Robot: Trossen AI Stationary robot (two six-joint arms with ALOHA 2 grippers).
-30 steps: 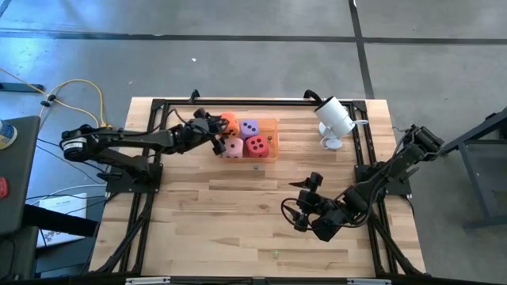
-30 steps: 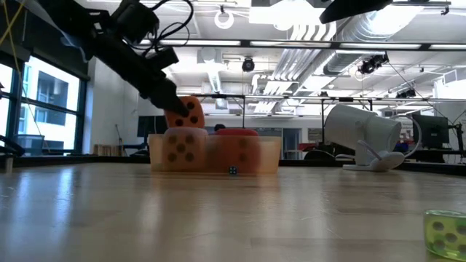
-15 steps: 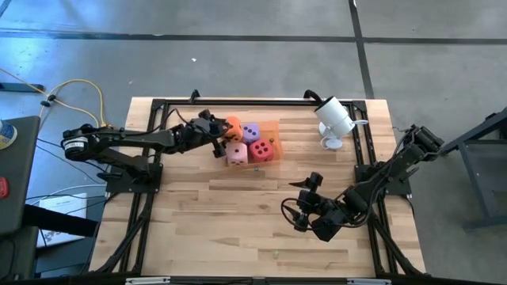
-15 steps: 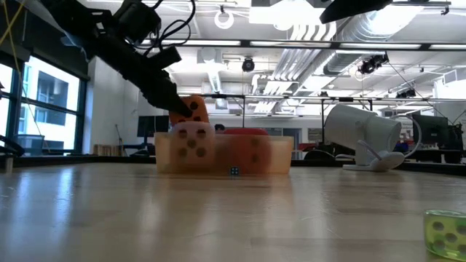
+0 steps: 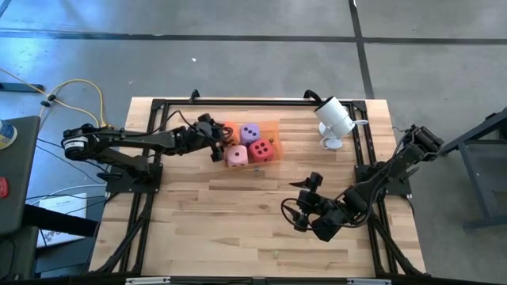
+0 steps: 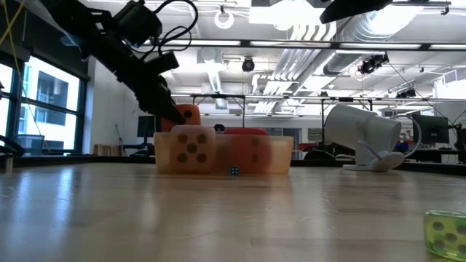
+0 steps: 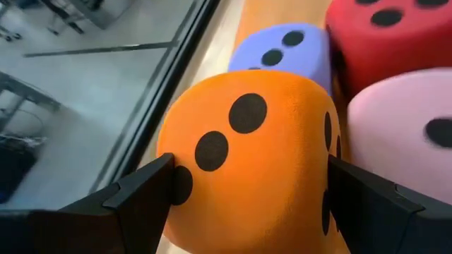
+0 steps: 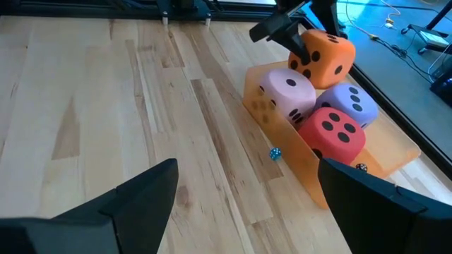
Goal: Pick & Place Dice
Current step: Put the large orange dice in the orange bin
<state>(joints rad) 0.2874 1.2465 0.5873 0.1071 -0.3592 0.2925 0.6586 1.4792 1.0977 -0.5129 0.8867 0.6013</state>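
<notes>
High view: left gripper (image 5: 219,139) pinches the orange die (image 5: 230,131) at the tray's (image 5: 273,125) far-left corner. Purple die (image 5: 250,132), pink die (image 5: 236,155) and red die (image 5: 260,150) sit inside the tray. Right gripper (image 5: 299,212), fingers spread, waits well apart from the tray, empty.

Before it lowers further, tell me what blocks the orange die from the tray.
Nothing visible blocks it. The left tool holds the orange die tilted over the tray's far-left corner, beside the pink die and purple die, with the red die diagonal.
</notes>
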